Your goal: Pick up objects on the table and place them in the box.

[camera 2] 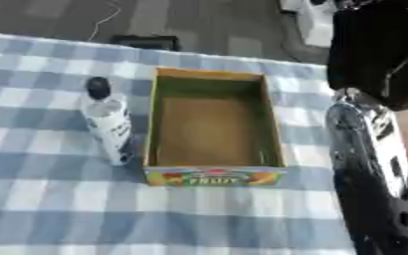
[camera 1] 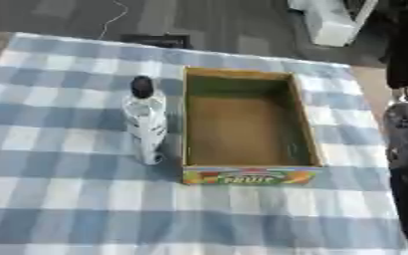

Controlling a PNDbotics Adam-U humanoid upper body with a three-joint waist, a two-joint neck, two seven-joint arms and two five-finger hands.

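Table with blue-and-white checked cloth [camera 1: 68,199], seen from above. Cardboard box [camera 1: 247,122] sits mid-table, open top, printed fruit label on its near wall; inside I see only bare brown floor, so nothing appears to be placed yet. One bottle [camera 1: 146,122], white with dark markings and a black cap, stands upright just beside the box's left wall, close enough that it looks like a short lift and a small sideways carry would bring it in. It is the only loose object I can make out on the cloth. My right arm [camera 2: 368,164] runs up the right edge of the view, black with silver parts, alongside the box's right side; the hand at its end is the black block at the top right, and I cannot tell whether its fingers are spread or curled. My left hand: a small glint at the far left edge of the left eye view may be part of it, too little to identify. Judgement: task at its start; bottle untouched, nearer my left side.
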